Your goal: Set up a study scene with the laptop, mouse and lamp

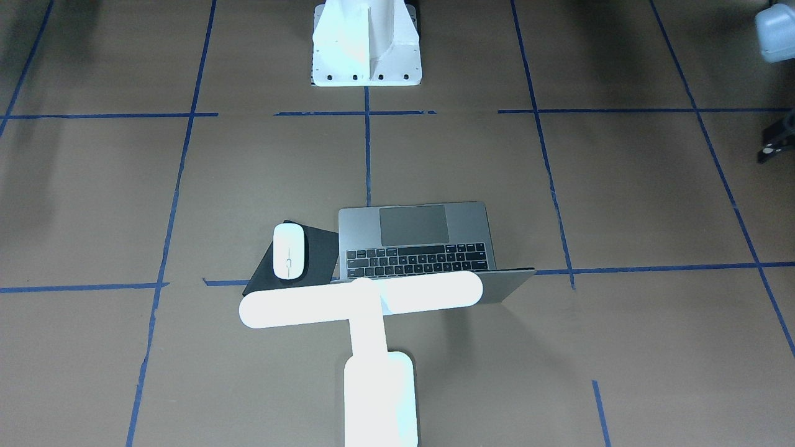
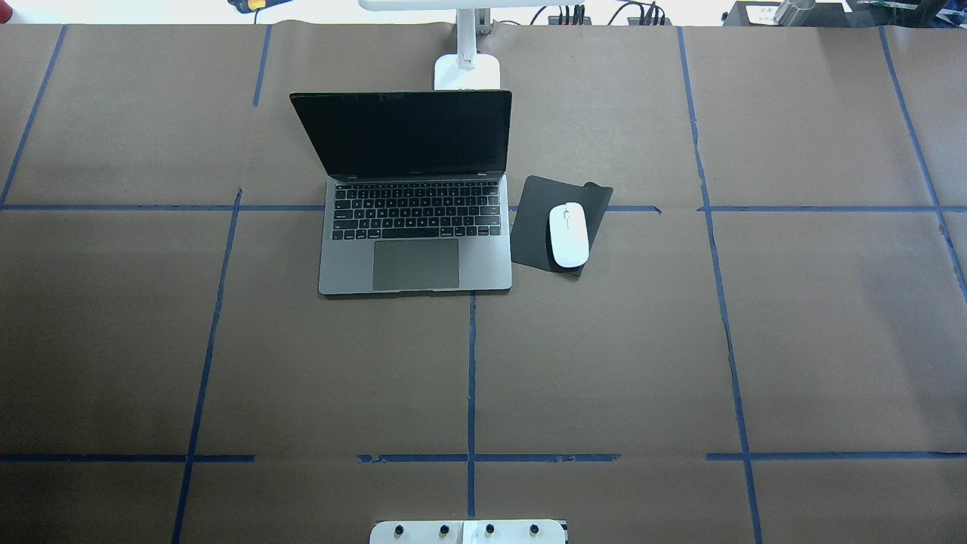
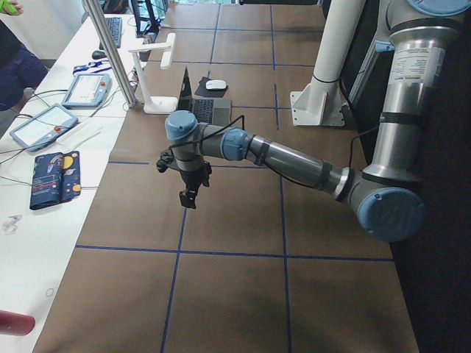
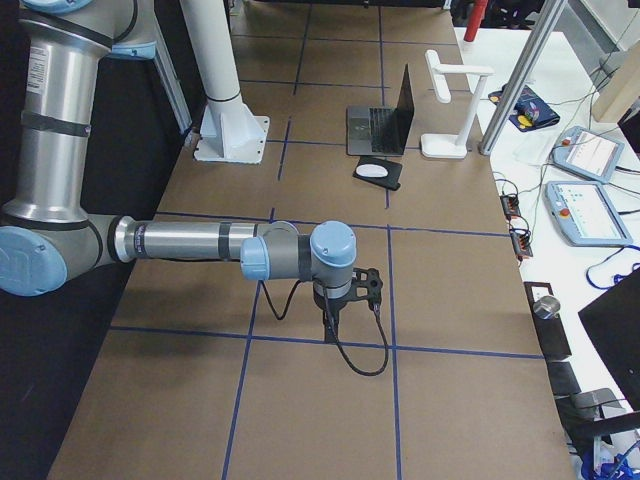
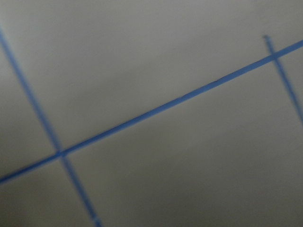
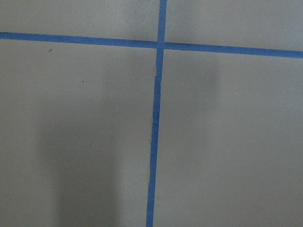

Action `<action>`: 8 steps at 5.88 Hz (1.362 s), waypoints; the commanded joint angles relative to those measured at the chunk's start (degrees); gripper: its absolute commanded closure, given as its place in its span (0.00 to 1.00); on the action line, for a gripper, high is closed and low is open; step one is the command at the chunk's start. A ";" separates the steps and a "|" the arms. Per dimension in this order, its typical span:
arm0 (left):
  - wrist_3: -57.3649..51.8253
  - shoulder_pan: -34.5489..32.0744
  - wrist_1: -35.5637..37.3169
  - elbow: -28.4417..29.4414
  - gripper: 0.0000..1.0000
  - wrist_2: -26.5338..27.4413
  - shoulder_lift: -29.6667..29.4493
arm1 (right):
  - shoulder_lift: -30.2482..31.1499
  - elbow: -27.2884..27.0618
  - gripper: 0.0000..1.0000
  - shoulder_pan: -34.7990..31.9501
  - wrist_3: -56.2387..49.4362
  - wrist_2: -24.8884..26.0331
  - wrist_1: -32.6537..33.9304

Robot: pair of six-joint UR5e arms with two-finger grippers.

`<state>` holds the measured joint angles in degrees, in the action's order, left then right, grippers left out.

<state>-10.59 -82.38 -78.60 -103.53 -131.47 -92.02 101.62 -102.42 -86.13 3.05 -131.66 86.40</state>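
Observation:
The laptop (image 2: 415, 227) stands open on the brown table, screen dark, keyboard toward the robot. The white mouse (image 2: 568, 234) lies on a black mat (image 2: 532, 227) just right of it. The glowing lamp (image 1: 366, 304) stands behind the laptop's screen, its base (image 2: 467, 69) at the table's far edge. My left gripper (image 3: 188, 198) hangs over bare table well to the left of the laptop. My right gripper (image 4: 330, 325) hangs low over bare table far to the right. Both hold nothing I can see. The left one is open; I cannot tell whether the right one is open or shut. Both wrist views show only table and tape.
The white bolted pedestal (image 1: 366, 49) stands at the robot's edge of the table. Blue tape lines (image 2: 471, 370) grid the table. A side bench with tablets (image 3: 44, 125) and an aluminium post (image 3: 110, 51) runs beyond the lamp.

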 commanded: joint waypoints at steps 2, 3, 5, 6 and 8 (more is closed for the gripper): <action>-6.03 -6.56 -3.57 1.49 0.00 -0.10 9.12 | 0.07 0.03 0.00 0.00 -0.15 0.00 0.00; -6.11 -6.48 -3.57 4.01 0.00 0.51 10.18 | 0.07 0.03 0.00 0.00 -0.24 0.00 0.00; -6.28 -6.48 -5.68 3.70 0.00 0.51 10.19 | 0.07 0.11 0.00 0.00 -0.15 -0.17 -0.87; -6.54 -6.22 -5.77 3.68 0.00 0.51 10.10 | 0.24 0.11 0.00 0.00 -0.15 -0.18 -1.05; -6.63 -6.21 -5.86 3.16 0.00 0.16 10.02 | 0.25 0.20 0.00 0.00 -0.06 -0.18 -1.05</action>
